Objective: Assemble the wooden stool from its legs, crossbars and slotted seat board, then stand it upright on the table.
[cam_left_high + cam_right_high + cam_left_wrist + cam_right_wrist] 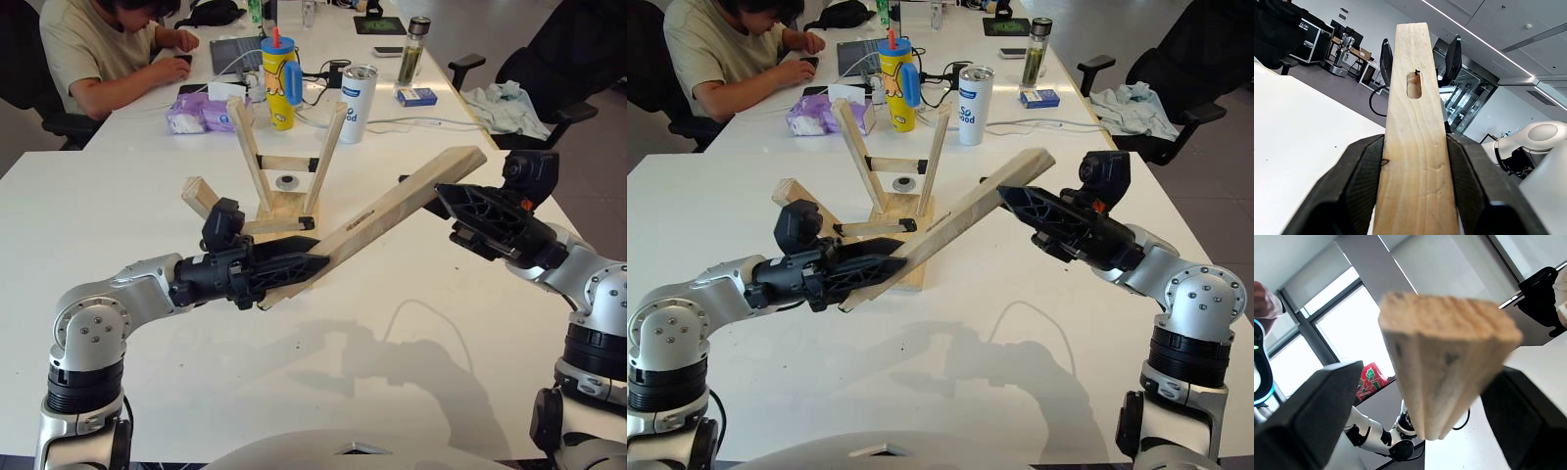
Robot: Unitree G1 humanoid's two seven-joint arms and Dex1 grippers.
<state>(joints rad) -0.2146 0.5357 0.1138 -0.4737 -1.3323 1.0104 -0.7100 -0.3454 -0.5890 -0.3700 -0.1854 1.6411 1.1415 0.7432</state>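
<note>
A long wooden piece (392,211) with an oval slot (1414,84) slants up from left to right above the table. My left gripper (294,269) is shut on its lower end, fingers (1359,181) pressed to both sides. My right gripper (453,203) is open at the raised end (1449,362), one finger (1308,416) on each side with gaps. Behind, a partly built stool lies upside down: a seat board (284,208) flat on the table, two legs (248,147) (326,152) pointing up, a crossbar (287,164) between them. Another leg points up at its left.
At the table's (118,225) far edge stand a yellow cup (279,83), a white tumbler (359,103) and a tissue pack (196,113), with cables around them. A person sits at the back left. An office chair (549,88) stands at the right.
</note>
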